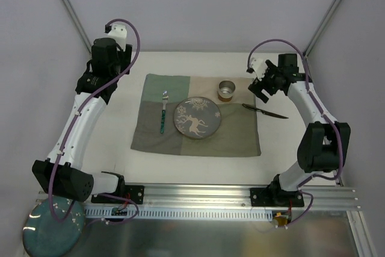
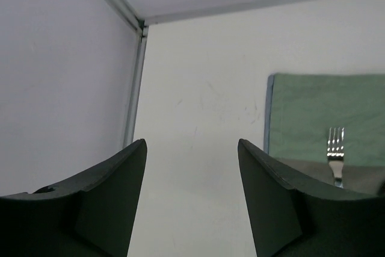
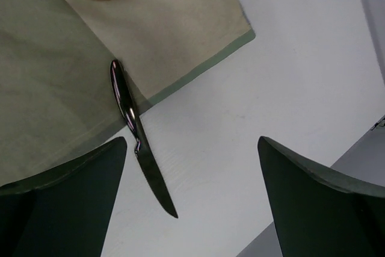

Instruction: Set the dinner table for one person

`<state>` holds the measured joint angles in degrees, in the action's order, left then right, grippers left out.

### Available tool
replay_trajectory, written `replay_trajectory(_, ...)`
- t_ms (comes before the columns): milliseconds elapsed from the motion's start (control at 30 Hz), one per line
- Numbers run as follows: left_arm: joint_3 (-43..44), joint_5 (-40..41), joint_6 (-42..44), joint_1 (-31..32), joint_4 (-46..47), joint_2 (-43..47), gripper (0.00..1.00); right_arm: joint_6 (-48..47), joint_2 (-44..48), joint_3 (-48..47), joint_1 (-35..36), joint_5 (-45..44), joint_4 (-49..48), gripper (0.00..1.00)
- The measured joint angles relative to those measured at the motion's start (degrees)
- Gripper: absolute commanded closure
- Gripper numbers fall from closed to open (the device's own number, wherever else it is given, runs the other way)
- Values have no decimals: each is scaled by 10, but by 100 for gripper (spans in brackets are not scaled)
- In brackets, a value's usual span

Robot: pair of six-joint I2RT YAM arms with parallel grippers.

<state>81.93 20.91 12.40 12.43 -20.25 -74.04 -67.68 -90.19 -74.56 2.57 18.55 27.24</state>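
The white dinner table holds a green-and-beige cloth mat. On the mat lie a grey plate with a deer pattern, a green-handled fork left of the plate, and a small metal cup at the back right. A dark knife lies across the mat's right edge, its handle on the mat and its blade on the table. My right gripper hovers open and empty above the knife. My left gripper is open and empty, left of the mat.
A teal plate sits off the table at the near left, beside the left arm's base. Aluminium frame bars stand at the table's back corners. White walls enclose the table on three sides.
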Motion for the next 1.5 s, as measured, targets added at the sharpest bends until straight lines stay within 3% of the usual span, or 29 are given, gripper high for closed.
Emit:
replay_trajectory(167,-49,-16,-2,-29,-15,0,37,-99,-62,-2,17,-40,20,6)
replay_trajectory(333,-60,-34,-12,-39,-9,3,37,-141,-66,16,51,-48,38,6)
replay_trajectory(533,-66,-40,-18,-43,-1,1,37,-144,-66,17,89,-16,88,8)
replay_trajectory(900,-69,-47,-23,-50,10,-11,37,-140,-84,26,90,4,124,9)
replay_trajectory(1233,-79,-58,-23,-50,17,-18,37,-110,-235,-140,53,18,151,11)
replay_trajectory(1500,-78,-69,-24,-50,20,-50,37,-83,-274,-197,38,41,172,12)
